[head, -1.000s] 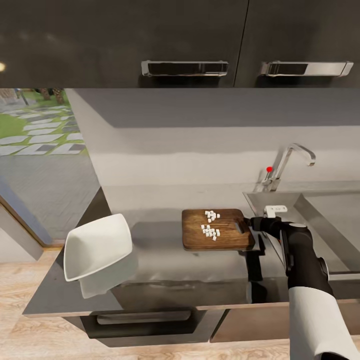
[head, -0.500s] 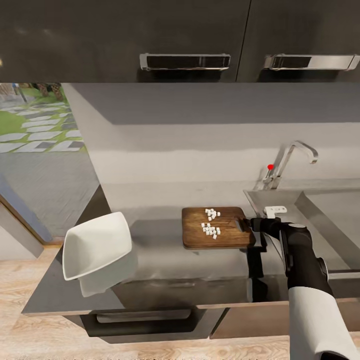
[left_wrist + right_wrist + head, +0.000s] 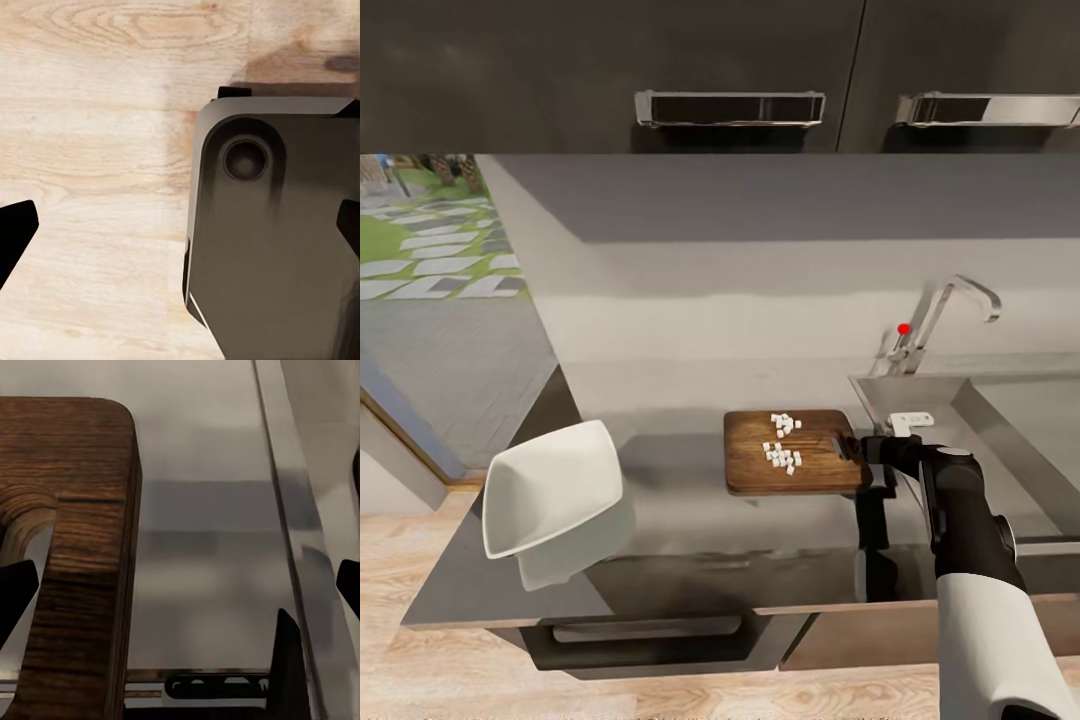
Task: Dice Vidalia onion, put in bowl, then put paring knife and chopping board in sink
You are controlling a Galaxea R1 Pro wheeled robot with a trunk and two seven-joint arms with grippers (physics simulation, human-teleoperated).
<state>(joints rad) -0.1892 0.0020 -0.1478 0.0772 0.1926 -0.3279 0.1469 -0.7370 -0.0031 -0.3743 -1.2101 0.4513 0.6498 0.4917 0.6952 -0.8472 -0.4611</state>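
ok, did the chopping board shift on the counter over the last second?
No. The chopping board keeps its spot beside the sink corner and in line with the bowl; the whole view shifted, so the camera moved.

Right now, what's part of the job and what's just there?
Job: chopping board, diced onion on it, bowl, sink, countertop, right gripper at the board's slot end.
Just there: tap, upper cabinets, drawer, wood floor.

Brown grained chopping board (image 3: pixel 792 453) carrying white diced onion (image 3: pixel 782 444); glossy white bowl (image 3: pixel 550 489); glossy grey tabletop (image 3: pixel 690 530); steel sink (image 3: pixel 1000 420) with red knob (image 3: pixel 903 328); pale wood-grain floor (image 3: pixel 97 150)
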